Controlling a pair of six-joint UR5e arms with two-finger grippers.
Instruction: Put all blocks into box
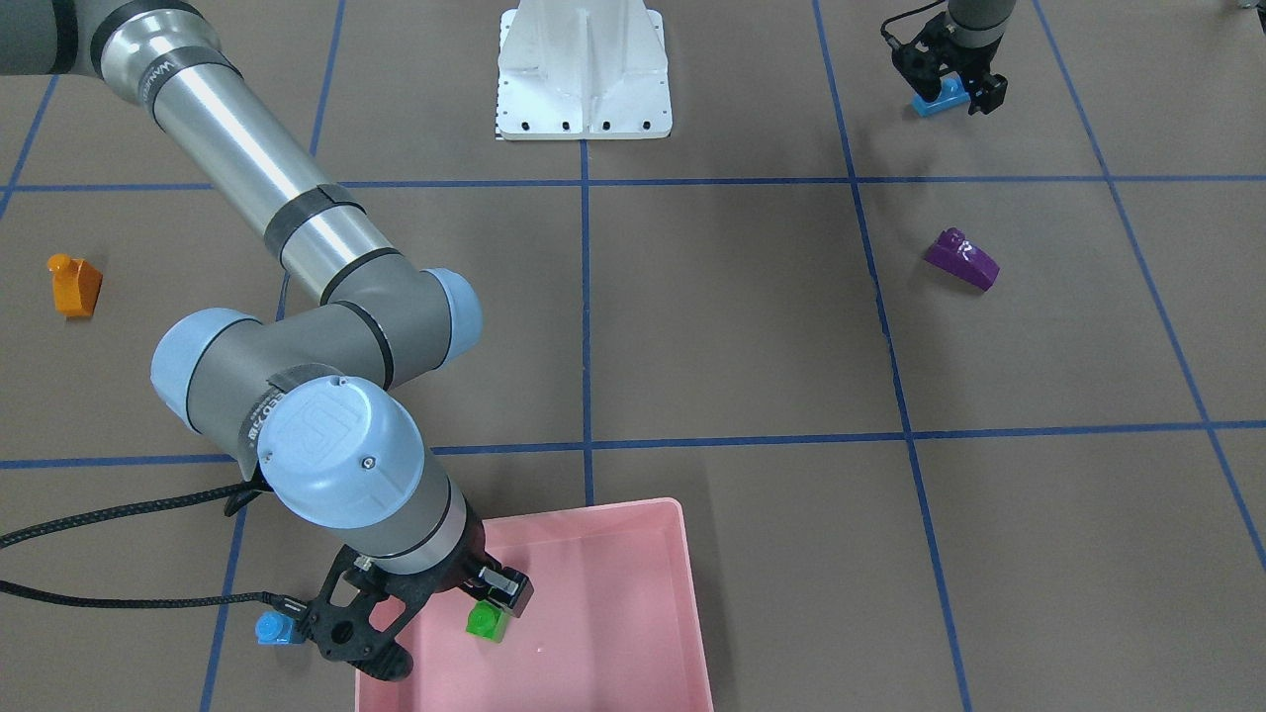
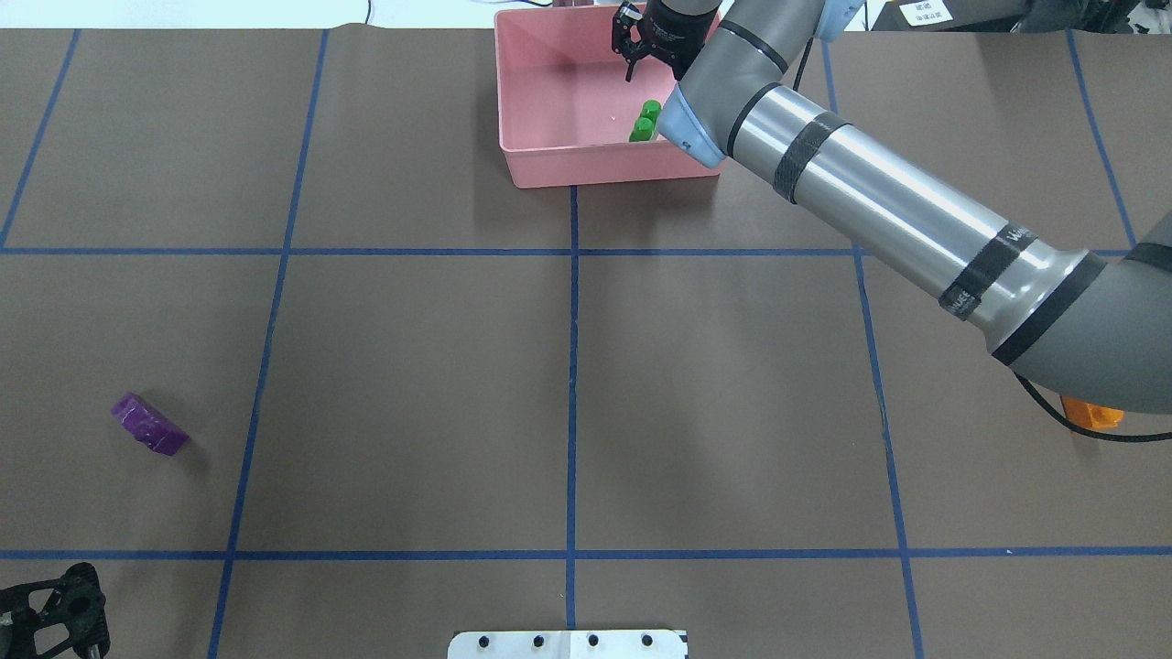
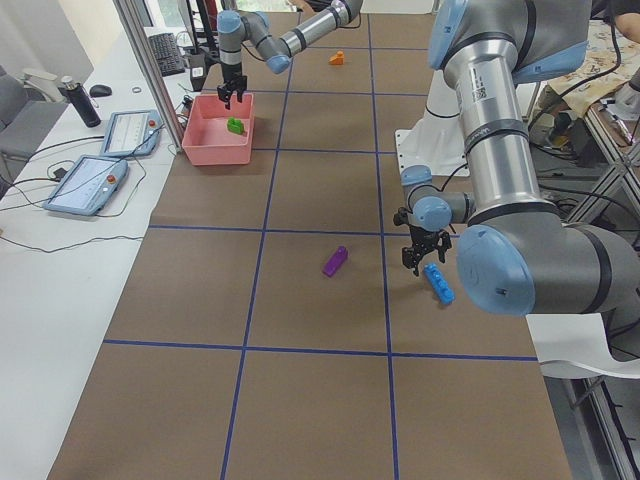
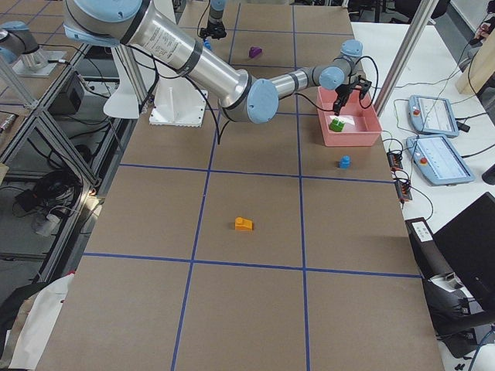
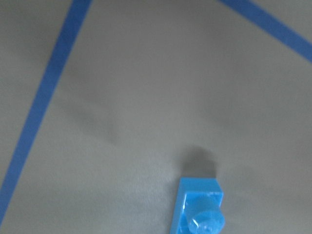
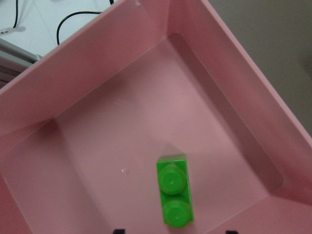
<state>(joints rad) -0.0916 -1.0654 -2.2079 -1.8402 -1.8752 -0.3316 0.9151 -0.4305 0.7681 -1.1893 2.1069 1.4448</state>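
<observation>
We found one worktop [image 2: 412, 366] carrying one box [image 2: 604, 169], which lay at 12 o'clock in the overhead view. The right pincer [image 1: 445, 633] hung over the box, toward its 1 o'clock corner, spread wide and gripping nothing. The left pincer [image 1: 949, 91] sat down at 7 o'clock, and as far as we could judge its fingers stood apart rather than clamped.

We counted five blocks: two blue, one purple, one orange and one green. The long blue block [image 3: 438, 284] lay on the worktop below the left pincer. The purple sloped block [image 1: 961, 259] lay at 8 o'clock and the orange sloped block [image 1: 74, 285] at 4 o'clock, both well apart from the box. The green block [image 6: 174, 192] lay on the box floor, the only one inside. The small blue block [image 1: 279, 628] stood just outside the box, at its 9 o'clock in the front-facing view.

We judged every block light, stiff and glossy, so apt to slip. The flat parallel side walls looked the place to grip, never the slope or the studs
</observation>
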